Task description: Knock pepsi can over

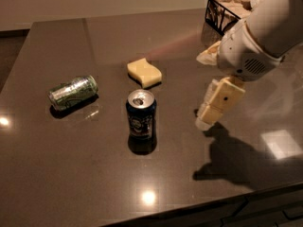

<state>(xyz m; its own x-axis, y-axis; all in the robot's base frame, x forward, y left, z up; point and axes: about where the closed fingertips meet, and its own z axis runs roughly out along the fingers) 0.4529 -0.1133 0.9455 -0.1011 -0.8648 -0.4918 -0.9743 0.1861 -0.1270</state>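
Note:
The pepsi can (pixel 140 114) stands upright near the middle of the dark table (pixel 94 183), dark blue with a silver top and a pale round logo. My gripper (pixel 208 118) hangs from the white arm to the right of the can, a little above the tabletop, with its cream fingers pointing down and left. A gap of about one can-width separates it from the can.
A green-and-silver can (pixel 73 91) lies on its side to the left. A yellow sponge (pixel 144 72) lies behind the pepsi can. A black wire basket (pixel 226 12) stands at the back right. The table's front edge runs along the bottom right.

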